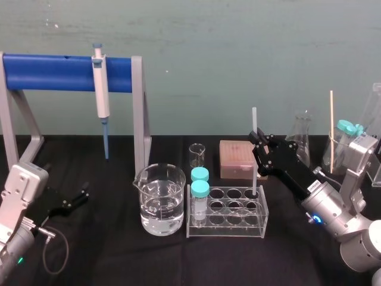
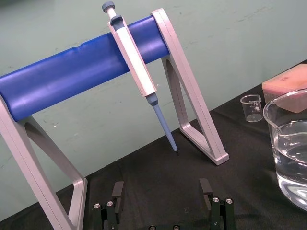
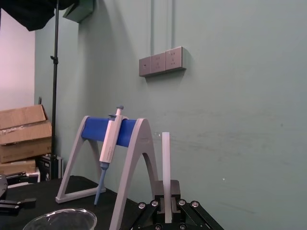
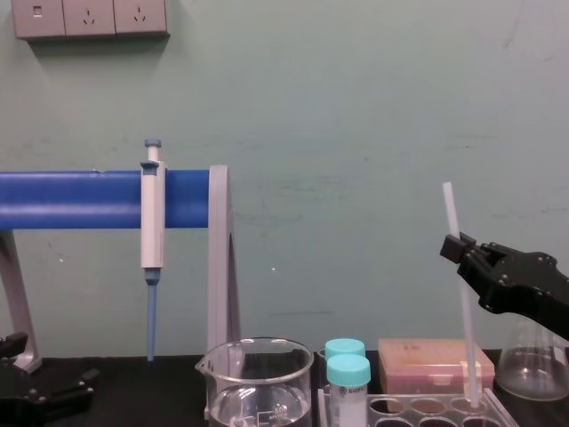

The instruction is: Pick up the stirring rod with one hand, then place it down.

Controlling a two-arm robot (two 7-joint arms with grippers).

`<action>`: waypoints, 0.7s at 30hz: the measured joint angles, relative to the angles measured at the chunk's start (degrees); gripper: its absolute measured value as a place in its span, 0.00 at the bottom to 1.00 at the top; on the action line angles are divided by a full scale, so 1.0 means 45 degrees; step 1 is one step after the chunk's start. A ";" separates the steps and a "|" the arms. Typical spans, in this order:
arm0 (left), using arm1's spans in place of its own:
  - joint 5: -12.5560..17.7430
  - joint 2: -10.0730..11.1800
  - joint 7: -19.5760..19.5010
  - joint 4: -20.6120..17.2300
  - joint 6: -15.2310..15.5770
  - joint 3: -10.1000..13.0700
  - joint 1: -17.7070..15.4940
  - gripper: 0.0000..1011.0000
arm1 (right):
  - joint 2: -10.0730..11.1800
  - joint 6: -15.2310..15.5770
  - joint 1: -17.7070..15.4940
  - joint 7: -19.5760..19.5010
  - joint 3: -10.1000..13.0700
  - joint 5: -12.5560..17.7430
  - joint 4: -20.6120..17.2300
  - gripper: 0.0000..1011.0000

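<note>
Black counter before a green wall. Stirring rod: centre right of the frame, near upright, lower end in the rear right hole of the clear tube rack. Right gripper: fingers closed narrow on the rod at mid-length. Left gripper: lower left of the frame, fingers spread wide, holding nothing. Beaker of water: just left of the rack. Pipette: hanging on the blue stand, upper left.

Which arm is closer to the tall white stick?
Right. The right end effector grips the stirring rod, whose lower end stands in the rack; the left end effector sits open, far off to its left.
</note>
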 joint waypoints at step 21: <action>0.0000 -0.0001 0.0000 0.0000 0.0000 0.0001 0.0000 0.99 | -0.0154 0.0727 0.0525 0.0536 -0.0108 0.0388 0.1331 0.07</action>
